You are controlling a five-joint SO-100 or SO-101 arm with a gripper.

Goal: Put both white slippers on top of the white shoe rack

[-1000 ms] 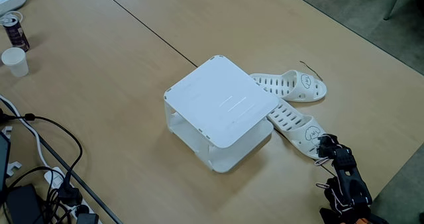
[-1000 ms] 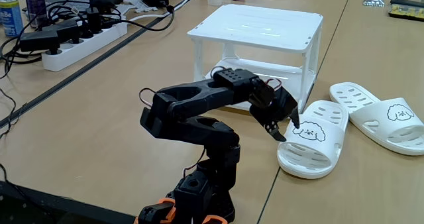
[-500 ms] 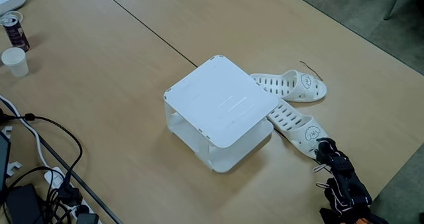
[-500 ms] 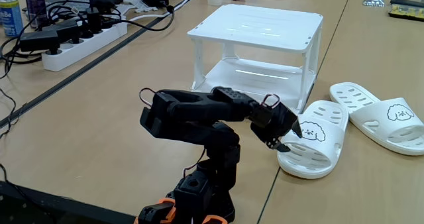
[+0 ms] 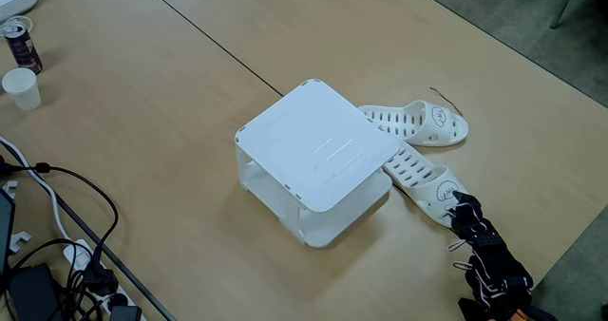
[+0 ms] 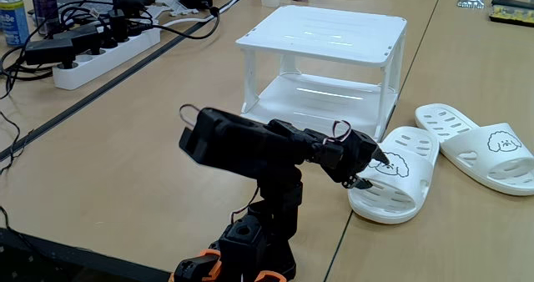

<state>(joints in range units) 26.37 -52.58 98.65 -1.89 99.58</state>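
White slippers, the near one (image 6: 392, 178) and the far one (image 6: 476, 147), both lie on the desk (image 6: 167, 132); rack top (image 6: 325, 33) bare. Tool (image 6: 373, 167) touches the near strap; grip unclear.

Two white slippers (image 6: 399, 174) (image 6: 478, 146), one white shoe rack (image 6: 329, 36) and one paper cup (image 5: 21, 87) are seen.

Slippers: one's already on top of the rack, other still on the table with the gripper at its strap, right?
Not quite. Both white slippers lie on the table beside the white shoe rack, whose top is bare in both fixed views. The gripper is indeed at the strap of the nearer slipper; the farther slipper lies beyond it.
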